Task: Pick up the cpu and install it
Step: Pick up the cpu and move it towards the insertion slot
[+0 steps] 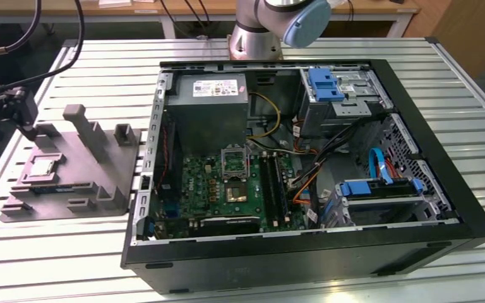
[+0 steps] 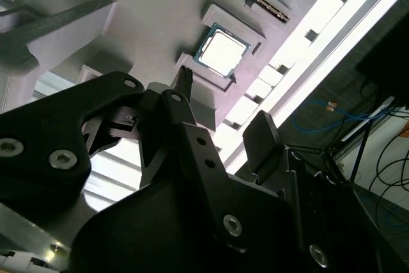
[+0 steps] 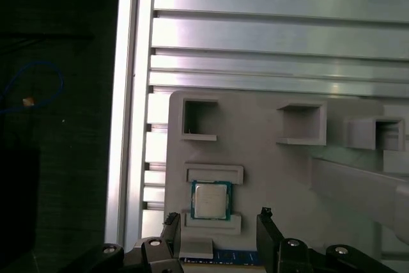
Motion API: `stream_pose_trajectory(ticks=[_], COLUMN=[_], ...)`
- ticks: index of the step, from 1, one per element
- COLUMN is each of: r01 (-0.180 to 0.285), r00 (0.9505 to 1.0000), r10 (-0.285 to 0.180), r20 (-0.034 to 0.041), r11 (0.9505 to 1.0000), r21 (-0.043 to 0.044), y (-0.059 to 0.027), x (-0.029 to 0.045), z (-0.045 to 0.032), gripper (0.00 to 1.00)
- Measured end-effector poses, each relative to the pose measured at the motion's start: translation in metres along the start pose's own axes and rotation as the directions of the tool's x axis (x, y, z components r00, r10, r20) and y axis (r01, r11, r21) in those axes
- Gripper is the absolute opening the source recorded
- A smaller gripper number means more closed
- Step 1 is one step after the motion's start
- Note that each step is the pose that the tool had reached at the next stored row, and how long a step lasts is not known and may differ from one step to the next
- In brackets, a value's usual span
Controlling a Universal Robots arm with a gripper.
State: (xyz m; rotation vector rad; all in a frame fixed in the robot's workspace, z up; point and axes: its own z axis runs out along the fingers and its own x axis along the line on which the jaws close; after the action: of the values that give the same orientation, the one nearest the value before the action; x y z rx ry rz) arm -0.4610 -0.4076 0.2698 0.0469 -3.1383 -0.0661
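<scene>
- While the cpu (image 3: 211, 200) lies flat in its recess on the tray (image 3: 275, 177), no step of the job looks done; lifting, carrying and seating all remain.
- The pincer (image 3: 216, 214) is released and empty. In the first wrist view its two fingers (image 3: 268, 231) stand wide apart with the chip's line between them, apparently touching neither chip nor tray.
- In the exterior view the tray sits on the table (image 1: 57, 265) at nine o'clock of the case (image 1: 310, 252). It is well apart from the socket (image 1: 235, 190) on the board inside.
- The socket's metal frame seems swung up toward twelve o'clock; whether the socket is bare cannot be told.
- Raised ledges (image 3: 214, 174) hug two opposite sides of the cpu. The other two sides are free, and those are the sides the fingers face.
- Upright posts (image 1: 83, 126) rise at about one o'clock of the chip, and the table's edge runs close at the tray's nine o'clock.
- Around the socket, the power supply (image 1: 213, 101) stands at twelve o'clock and memory sticks (image 1: 273, 183) at three, with loose cables (image 1: 318, 161) beyond. The open room is judged to be straight overhead.
</scene>
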Motion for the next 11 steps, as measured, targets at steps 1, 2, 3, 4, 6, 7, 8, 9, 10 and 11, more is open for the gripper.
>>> stream_pose_trajectory(ticks=[1,2,3,4,6,7,8,9,10,11], r01=[0.001,0.004,0.009,0.012,0.015,0.015,0.015,0.014,0.012,0.007], r00=[1.0000,1.0000,1.0000,0.9999,0.9999,0.9999,0.9999,0.9999,0.9999,1.0000], r10=[-0.001,-0.004,-0.009,-0.012,-0.015,-0.015,-0.015,-0.014,-0.012,-0.007], r20=[-0.0001,-0.0001,-0.0002,-0.0003,-0.0004,-0.0006,-0.0005,-0.0004,0.0000,0.0001], r11=[1.0000,1.0000,1.0000,0.9999,0.9999,0.9999,0.9999,0.9999,0.9999,1.0000], r21=[0.0000,0.0000,0.0001,0.0001,0.0001,0.0002,0.0001,0.0001,-0.0001,0.0000], y=[-0.0001,-0.0001,-0.0002,-0.0003,-0.0013,-0.0020,-0.0026,-0.0028,-0.0029,-0.0029], x=[0.0000,0.0000,0.0000,0.0000,0.0002,0.0003,0.0004,0.0007,0.0006,0.0006], z=[0.0014,0.0028,0.0044,0.0060,0.0095,0.0109,0.0122,0.0134,0.0143,0.0151], gripper=[0.59,0.59,0.59,0.59,0.59,0.59,0.59,0.59,0.59,0.59])
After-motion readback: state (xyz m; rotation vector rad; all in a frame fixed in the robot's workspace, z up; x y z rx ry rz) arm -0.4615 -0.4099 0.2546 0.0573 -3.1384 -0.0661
